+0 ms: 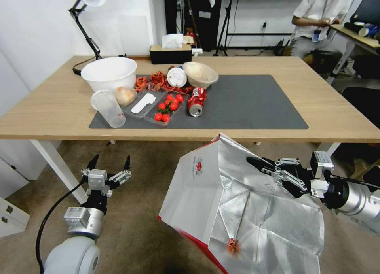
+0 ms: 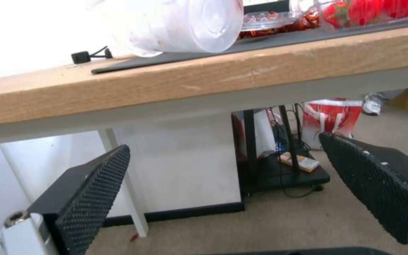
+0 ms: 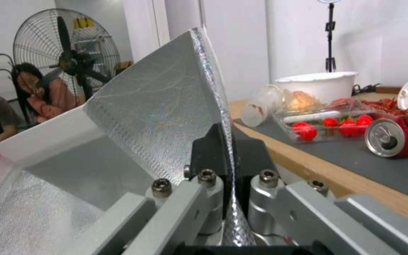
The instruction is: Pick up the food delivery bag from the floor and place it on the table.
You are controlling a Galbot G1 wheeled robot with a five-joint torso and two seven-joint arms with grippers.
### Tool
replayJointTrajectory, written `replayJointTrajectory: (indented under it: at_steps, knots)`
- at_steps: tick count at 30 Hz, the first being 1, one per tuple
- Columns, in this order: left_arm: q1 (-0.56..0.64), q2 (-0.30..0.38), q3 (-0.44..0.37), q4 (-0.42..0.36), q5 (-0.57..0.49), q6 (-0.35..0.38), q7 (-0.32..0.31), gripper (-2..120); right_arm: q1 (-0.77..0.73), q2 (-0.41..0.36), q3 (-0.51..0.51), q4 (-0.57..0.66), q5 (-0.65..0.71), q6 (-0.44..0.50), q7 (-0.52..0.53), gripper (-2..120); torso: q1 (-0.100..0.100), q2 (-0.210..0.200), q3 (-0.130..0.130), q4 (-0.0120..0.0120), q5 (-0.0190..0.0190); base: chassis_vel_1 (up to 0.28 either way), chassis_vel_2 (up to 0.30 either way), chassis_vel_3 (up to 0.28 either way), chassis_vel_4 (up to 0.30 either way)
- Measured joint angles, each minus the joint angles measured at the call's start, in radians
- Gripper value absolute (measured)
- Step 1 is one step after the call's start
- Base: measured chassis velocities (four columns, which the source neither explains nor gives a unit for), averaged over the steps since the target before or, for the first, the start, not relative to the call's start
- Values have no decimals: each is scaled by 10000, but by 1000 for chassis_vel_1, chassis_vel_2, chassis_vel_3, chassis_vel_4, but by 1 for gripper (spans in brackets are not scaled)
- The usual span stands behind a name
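Observation:
The food delivery bag (image 1: pixel 198 195) hangs tilted in front of the table (image 1: pixel 59 104). Its white face with the round red logo is to the left and its crinkled foil lining faces me. My right gripper (image 1: pixel 256 163) is shut on the bag's upper rim, just below the table's front edge. In the right wrist view the gripper (image 3: pixel 226 148) pinches the foil wall of the bag (image 3: pixel 157 106), with the table (image 3: pixel 308 159) beside it. The bag's bottom runs out of view, so contact with the floor (image 1: pixel 146 163) cannot be told. My left gripper (image 1: pixel 111 163) is open and empty over the carpet; in its wrist view it (image 2: pixel 225 143) sits below the table edge (image 2: pixel 213 78).
On the dark grey mat (image 1: pixel 253 100) lie a white bowl (image 1: pixel 109 72), a tipped clear cup (image 1: pixel 107 108), a tray of cherry tomatoes (image 1: pixel 166 108) and a crushed red can (image 1: pixel 196 101). The mat's right half is bare. A white table leg (image 1: pixel 59 167) stands beside the left gripper.

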Motion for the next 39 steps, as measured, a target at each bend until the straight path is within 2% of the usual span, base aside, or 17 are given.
replayJointTrajectory:
  at_steps: [20,39]
  knots:
    - [5,-1,-16,14,69,-14,81,100,-218,335,-1,120,-186,0,-105,0,379,906,528,1,-1,0,0,0,0]
    - [-17,8,23,53,86,24,77,100,-61,347,-83,36,-193,3,-83,0,737,1757,1017,0,0,0,0,0,0]
